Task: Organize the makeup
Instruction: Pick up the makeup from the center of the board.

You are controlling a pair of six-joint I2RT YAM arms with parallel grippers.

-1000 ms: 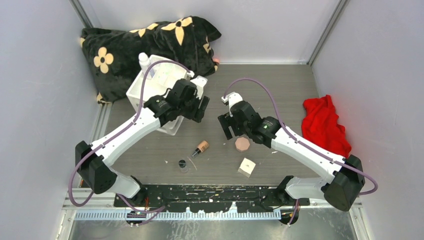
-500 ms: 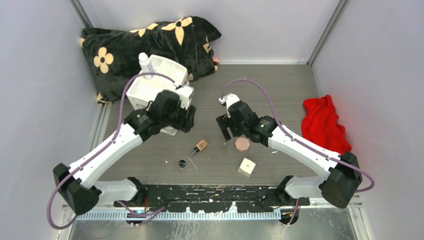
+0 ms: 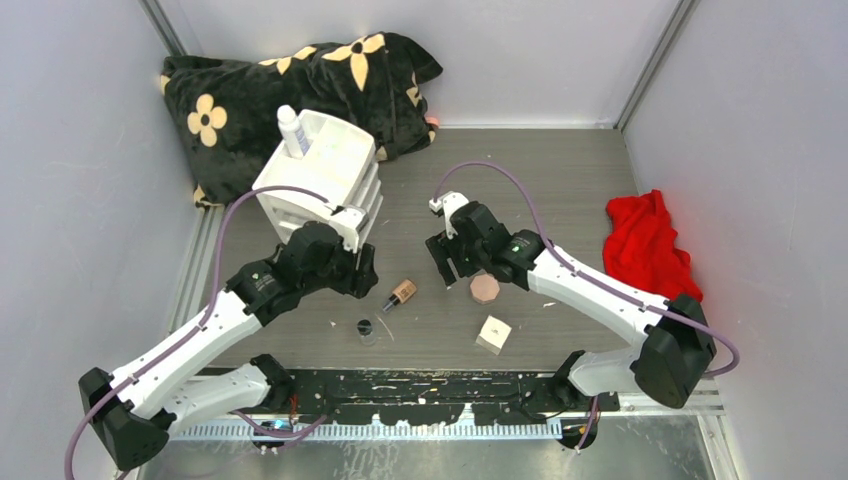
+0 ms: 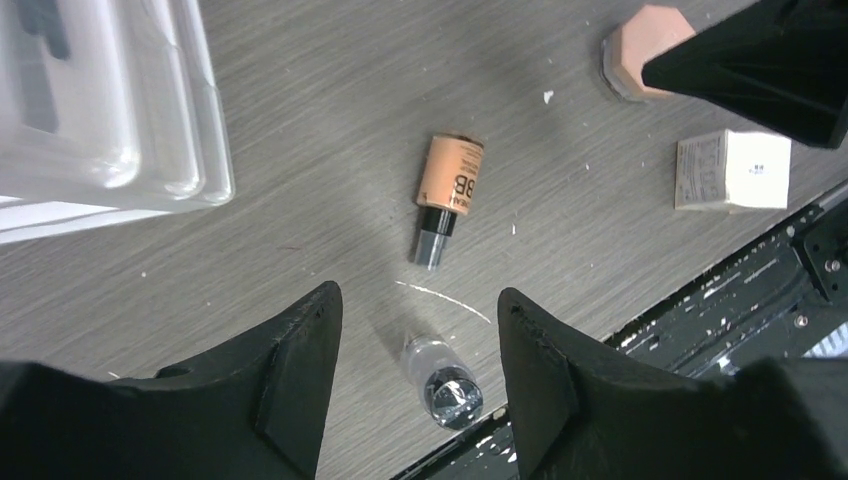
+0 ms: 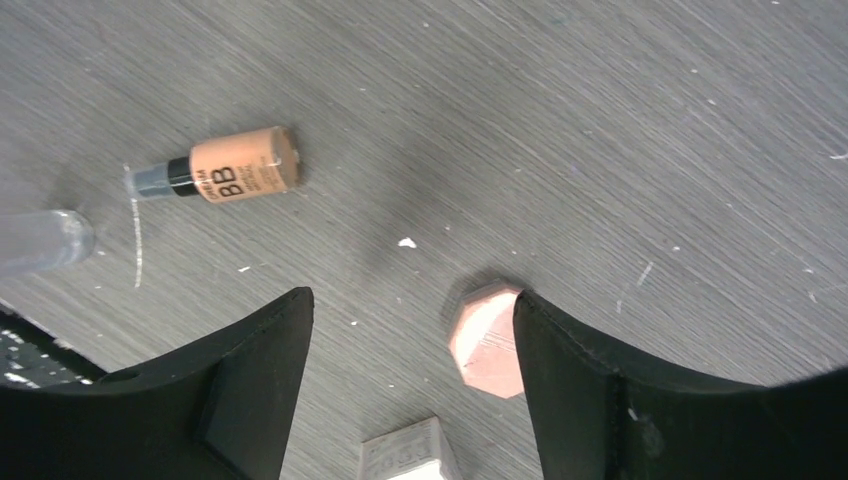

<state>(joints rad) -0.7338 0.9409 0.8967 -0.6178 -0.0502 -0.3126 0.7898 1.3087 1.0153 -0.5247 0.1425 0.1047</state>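
A tan dark-capped bottle (image 3: pixel 403 293) lies on its side mid-table. A small clear jar (image 3: pixel 366 329) lies near the front edge. A pink-brown octagonal compact (image 3: pixel 485 288) and a white cube (image 3: pixel 493 334) lie to the right. A white bottle (image 3: pixel 290 130) stands in the drawer box. My left gripper (image 3: pixel 364 276) is open and empty, above the tan bottle (image 4: pixel 450 190) and the jar (image 4: pixel 445 380). My right gripper (image 3: pixel 449 258) is open and empty, just left of the compact (image 5: pixel 485 340), with the cube (image 5: pixel 405 455) below it. No sticks show.
The large white stacked-drawer box (image 3: pixel 320 175) stands at the back left, in front of a black flowered cushion (image 3: pixel 260 95). A red cloth (image 3: pixel 648 250) lies at the right wall. The black base rail (image 3: pixel 430 385) runs along the front edge.
My left arm has pulled back from the drawer box toward the front and now hangs over the tan bottle and jar. My right gripper has shifted slightly left.
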